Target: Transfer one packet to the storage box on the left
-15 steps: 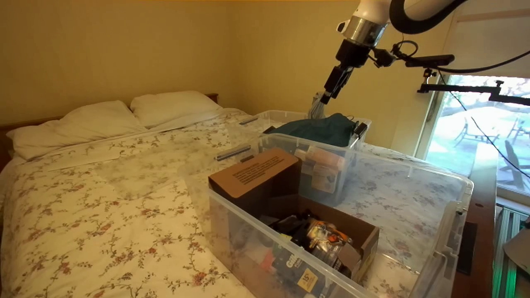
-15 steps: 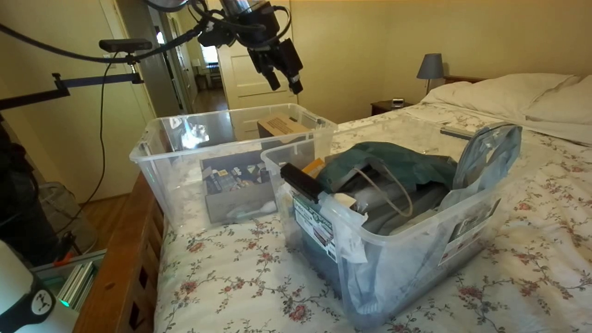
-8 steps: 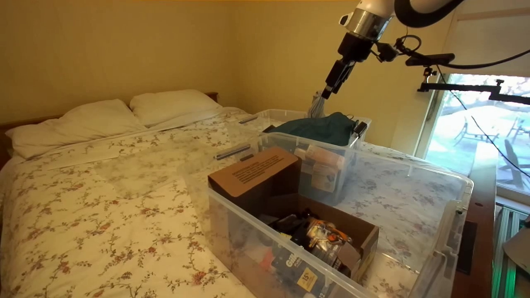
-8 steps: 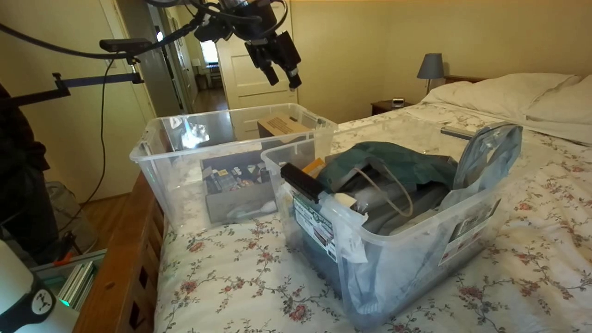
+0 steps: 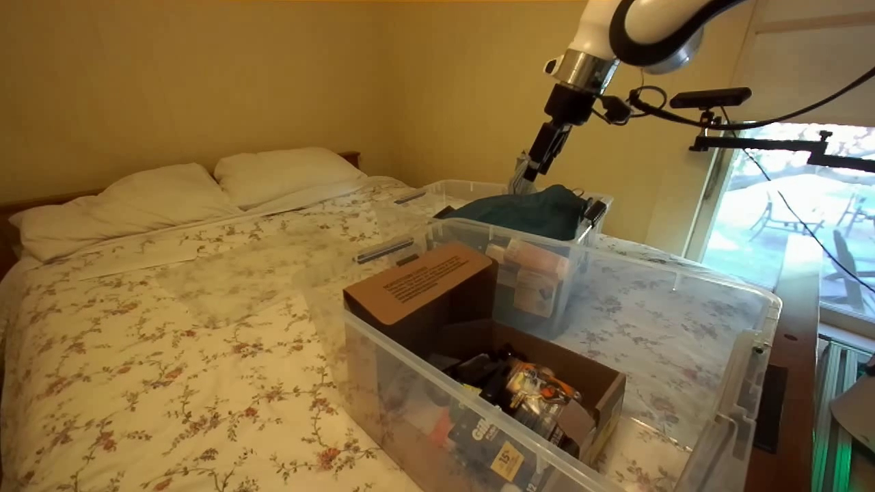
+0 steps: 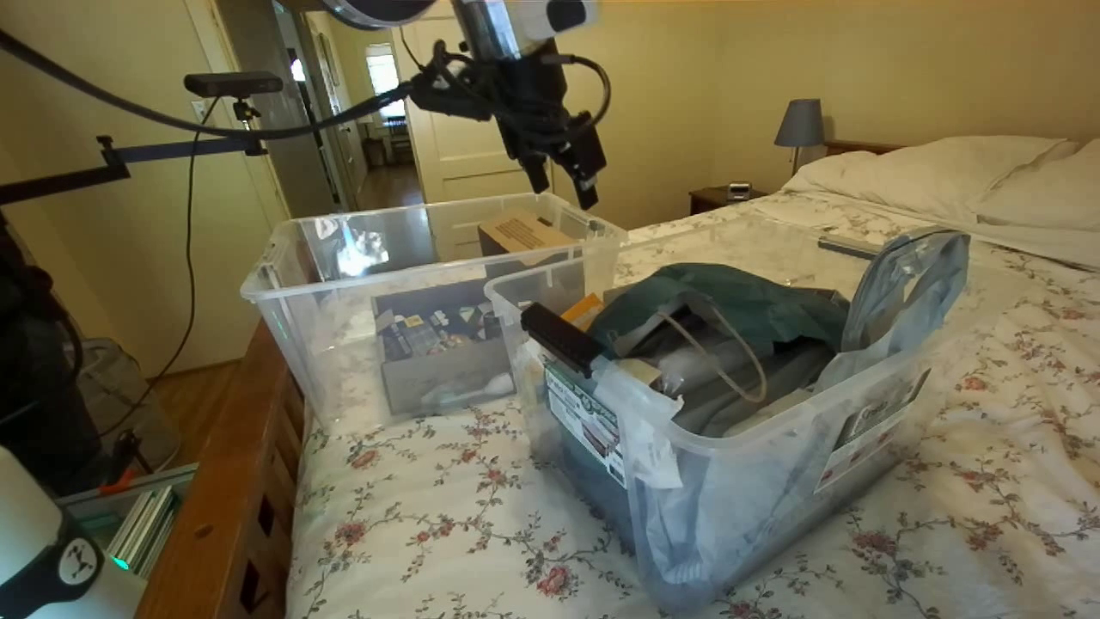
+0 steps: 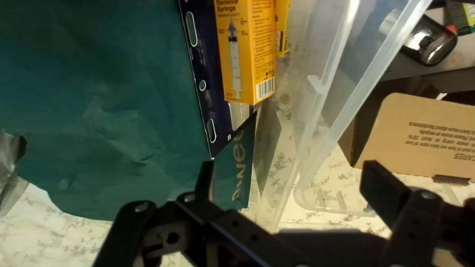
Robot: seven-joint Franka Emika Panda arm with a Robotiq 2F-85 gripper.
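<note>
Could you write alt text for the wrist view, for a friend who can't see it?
An open robot gripper, holding nothing, spreads across the bottom. Above it, a dark blue packet, partly hidden by a yellow syringe box, sits beside a teal bag. At right, a clear storage box holds a brown cardboard box.

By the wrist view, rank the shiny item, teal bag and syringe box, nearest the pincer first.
1. Teal bag: left side, closest to the pincer.
2. Syringe box: top middle.
3. Shiny item: upper right, farthest of these.
</note>
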